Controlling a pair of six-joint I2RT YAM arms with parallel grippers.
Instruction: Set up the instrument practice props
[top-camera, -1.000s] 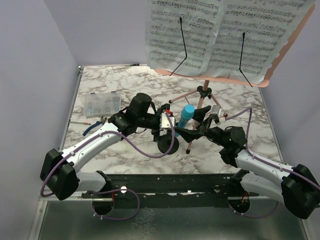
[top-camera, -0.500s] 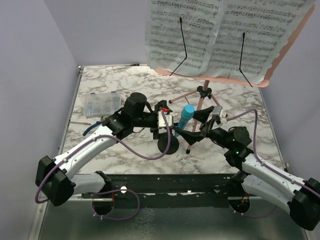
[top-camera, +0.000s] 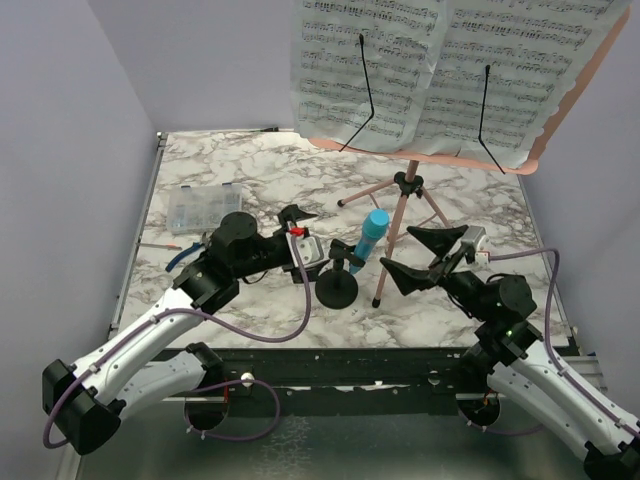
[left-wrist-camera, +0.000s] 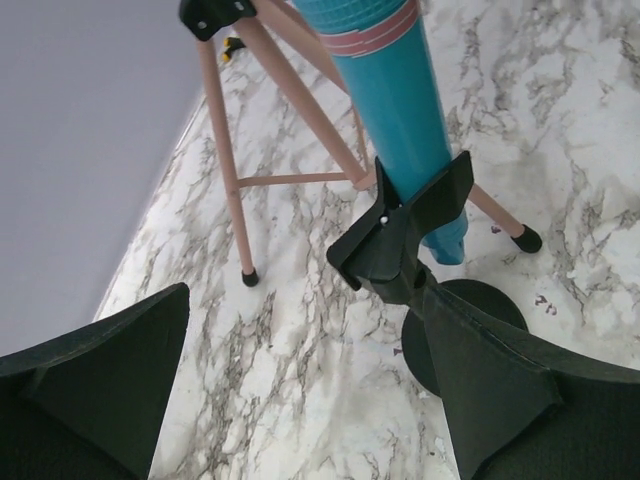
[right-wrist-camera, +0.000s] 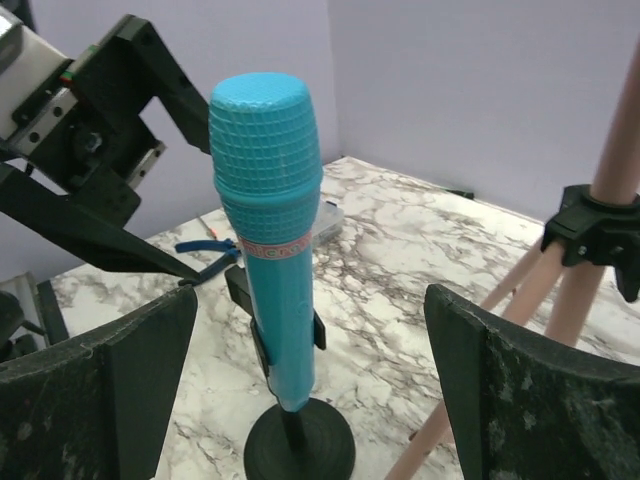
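Note:
The blue toy microphone (top-camera: 371, 238) stands tilted in the clip of the small black round-based mic stand (top-camera: 337, 290). It also shows in the left wrist view (left-wrist-camera: 395, 90) and the right wrist view (right-wrist-camera: 268, 220). The pink music stand (top-camera: 400, 225) rises behind it on tripod legs (left-wrist-camera: 225, 170) and holds the white sheet-music pages (top-camera: 370, 60). My left gripper (top-camera: 322, 240) is open and empty just left of the mic stand (left-wrist-camera: 470, 330). My right gripper (top-camera: 415, 255) is open and empty to its right, apart from it.
A clear compartment box (top-camera: 204, 209) and blue-handled pliers (top-camera: 185, 255) lie at the left of the marble table. Purple walls close in the left, back and right. The tripod legs spread between the mic stand and my right arm.
Both arms have pulled back from the microphone, the left one leftward and the right one toward the near right. The microphone stays in the stand's clip.

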